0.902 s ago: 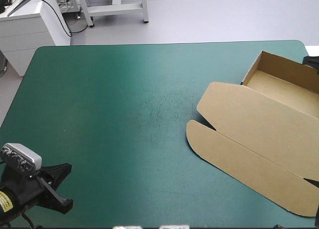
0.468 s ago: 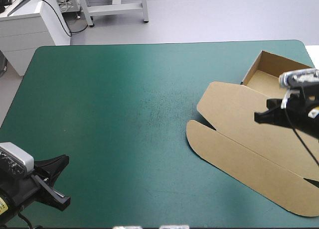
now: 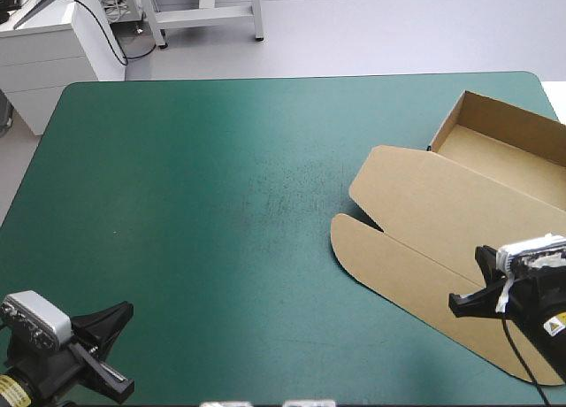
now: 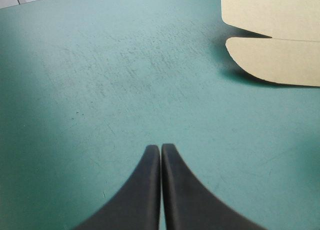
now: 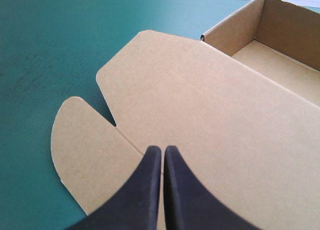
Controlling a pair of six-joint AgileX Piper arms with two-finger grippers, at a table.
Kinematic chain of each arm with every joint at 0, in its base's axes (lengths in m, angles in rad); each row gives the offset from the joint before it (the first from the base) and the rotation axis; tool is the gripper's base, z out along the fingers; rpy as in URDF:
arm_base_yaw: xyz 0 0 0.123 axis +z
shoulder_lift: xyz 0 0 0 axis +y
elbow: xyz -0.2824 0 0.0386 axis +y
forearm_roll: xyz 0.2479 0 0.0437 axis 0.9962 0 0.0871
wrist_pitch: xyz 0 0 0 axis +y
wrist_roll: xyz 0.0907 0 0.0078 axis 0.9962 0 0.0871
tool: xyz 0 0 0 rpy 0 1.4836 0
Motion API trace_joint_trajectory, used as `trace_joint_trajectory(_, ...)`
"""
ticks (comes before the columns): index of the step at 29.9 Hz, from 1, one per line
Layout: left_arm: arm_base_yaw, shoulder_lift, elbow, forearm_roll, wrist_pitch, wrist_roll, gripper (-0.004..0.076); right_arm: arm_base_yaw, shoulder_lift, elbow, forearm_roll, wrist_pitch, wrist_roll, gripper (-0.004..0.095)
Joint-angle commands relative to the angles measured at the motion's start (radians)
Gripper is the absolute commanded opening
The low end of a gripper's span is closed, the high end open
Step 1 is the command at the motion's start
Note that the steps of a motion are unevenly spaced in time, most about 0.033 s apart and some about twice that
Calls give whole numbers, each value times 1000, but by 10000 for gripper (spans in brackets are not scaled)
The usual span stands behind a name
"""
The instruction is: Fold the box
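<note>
our right gripper has its black tips pressed together, empty, over the rounded flap of the brown box, at the right side of the teal-green cover. lid lies flat ahead, open tray beyond; creases run slantwise across our heading. our left gripper is likewise closed on nothing over bare cover, box well apart. we judge the right arm nearer.

We see teal-green table; brown box lies on its right side, open tray toward far-right corner, lid flat.
</note>
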Motion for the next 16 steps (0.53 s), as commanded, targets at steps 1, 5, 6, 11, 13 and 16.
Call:
trace_joint_trajectory(1, -3, -29, 17, -24, -83, 36, -8, 0, -59, 43, 18, -71, -11, 0)
trace_joint_trajectory(5, -3, -79, 71, -20, -126, 42, -8, 0, -149, 129, 18, -78, -11, 0)
trace_joint_trajectory(6, -3, -89, 85, -20, -132, 42, -8, 0, -172, 149, 18, -88, -11, 0)
trace_joint_trajectory(11, -3, -107, 131, -17, -130, 42, -8, 0, -275, 222, 18, -114, 31, 0)
trace_joint_trajectory(13, -3, -107, 151, -17, -132, 42, -8, 0, -315, 239, 18, -114, 37, 0)
trace_joint_trajectory(16, -3, -107, 166, -16, -130, 45, -8, 0, -363, 269, 18, -110, 50, 0)
